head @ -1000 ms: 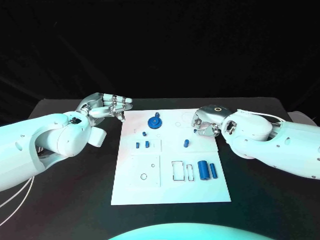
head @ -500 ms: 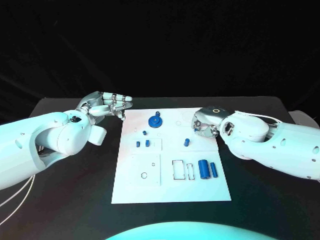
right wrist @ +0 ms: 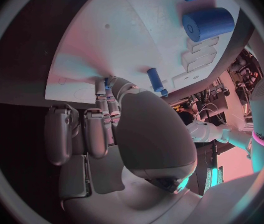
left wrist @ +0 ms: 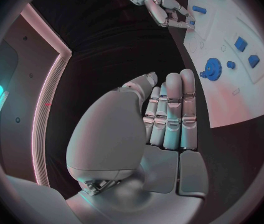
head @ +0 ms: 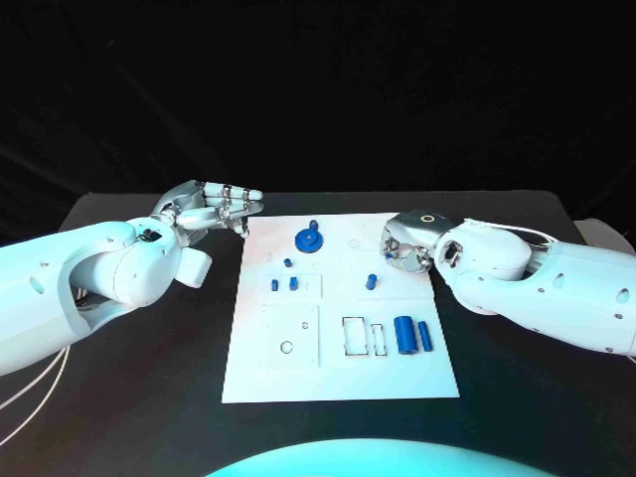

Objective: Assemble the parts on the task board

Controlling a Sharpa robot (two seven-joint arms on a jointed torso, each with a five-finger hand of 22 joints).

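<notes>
Right hand (head: pixel 408 243) had edged slightly inward over the task board (head: pixel 340 373) edge, closing on a small blue peg (right wrist: pixel 106 82), mostly hidden by fingertips, axis unclear. Left hand (head: pixel 211 209) beside the board, fingers together, empty.

Scene was dimly lit; black backdrop behind task board (head: pixel 340 373) was lost in darkness. Teal light was cast on both arms beside board, pink tint across board in wrist views. Soft shadows were thrown near board's edges. Straight board edges were bent by fisheye distortion.
</notes>
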